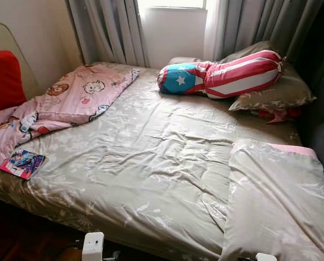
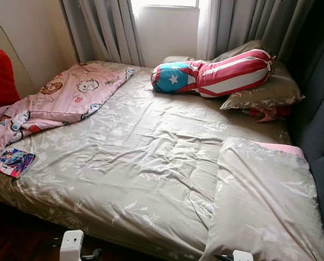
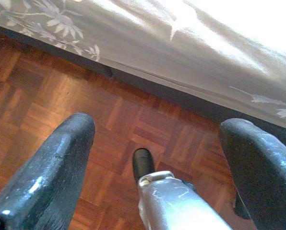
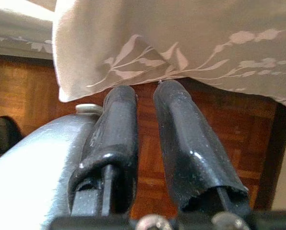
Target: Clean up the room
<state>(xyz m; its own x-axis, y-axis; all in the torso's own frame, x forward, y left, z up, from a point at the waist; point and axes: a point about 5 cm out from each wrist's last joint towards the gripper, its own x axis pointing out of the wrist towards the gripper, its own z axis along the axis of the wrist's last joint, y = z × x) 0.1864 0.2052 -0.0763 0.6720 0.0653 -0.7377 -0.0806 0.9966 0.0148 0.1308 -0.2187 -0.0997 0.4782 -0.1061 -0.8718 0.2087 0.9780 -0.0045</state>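
Left wrist view has the left gripper [image 3: 157, 129] with its jaws spread wide, nothing between them, hanging over the wooden parquet floor [image 3: 47, 96] with the bed [image 1: 151, 147] edge just ahead of the tips. Right wrist view shows the right gripper [image 4: 145, 96] with jaws pressed nearly together and pinching nothing, tips right below the overhanging corner of a grey leaf-print blanket [image 1: 276, 201], close to it but I can't quite tell if they touch the fabric. From the head cameras, the bed is covered in a wrinkled grey floral sheet [image 1: 167, 163], and everything to tidy but that grey blanket sits well ahead of both sets of jaws. Far ahead and off to the left-jaw side is a crumpled pink cartoon blanket [image 1: 69, 103] spilling over the bed's corner, and nearer on that same side a small colourful book [image 1: 23, 163] lies flat on the sheet just beside the blanket's end. A red cushion [image 1: 3, 79] sits past the blanket against the wall. Far ahead on the right-jaw side, a red-white-and-blue star bolster [image 1: 222, 76] rests on top of a grey pillow [image 1: 276, 92] by the curtains [image 1: 113, 30], with something red [image 1: 276, 114] poking out underneath, too hidden to say what.
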